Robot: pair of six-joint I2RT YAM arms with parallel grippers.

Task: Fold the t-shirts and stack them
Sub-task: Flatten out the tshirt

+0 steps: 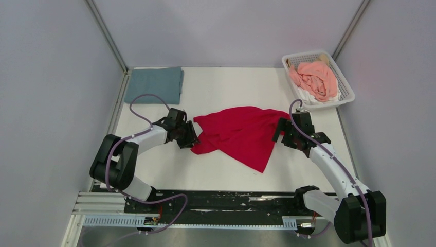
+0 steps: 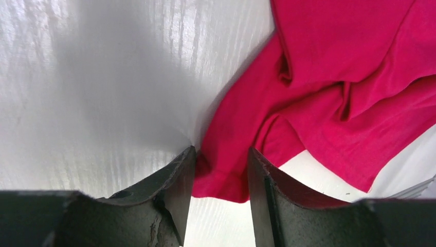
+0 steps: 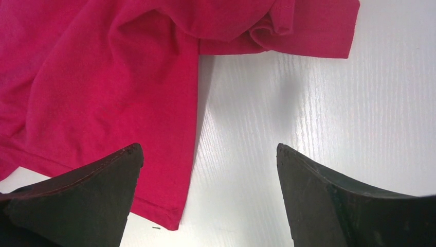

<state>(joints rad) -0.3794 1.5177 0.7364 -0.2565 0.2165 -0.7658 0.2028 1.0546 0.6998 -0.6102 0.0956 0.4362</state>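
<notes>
Black arm bases (image 1: 138,189) sit nearest, at the near edge of a white table (image 1: 221,172), seen from above. At mid-table a bright red t-shirt (image 1: 239,131) lies crumpled and unfolded. The left gripper (image 1: 189,135) is at its left edge and the right gripper (image 1: 280,131) at its right edge. A grey-blue t-shirt (image 1: 154,85) lies folded flat in the far left corner. At the far right stands a white lattice basket (image 1: 348,95). It holds a salmon-pink t-shirt (image 1: 316,80) bunched on top of a white t-shirt (image 1: 308,96).

Left wrist view: the fingers (image 2: 172,180) are a little apart, closing. They straddle a corner of the red cloth without pinching it.

Right wrist view: the fingers (image 3: 87,200) are spread wide, grasping nothing. The left one hangs over the red shirt's hem, the other over bare table.
</notes>
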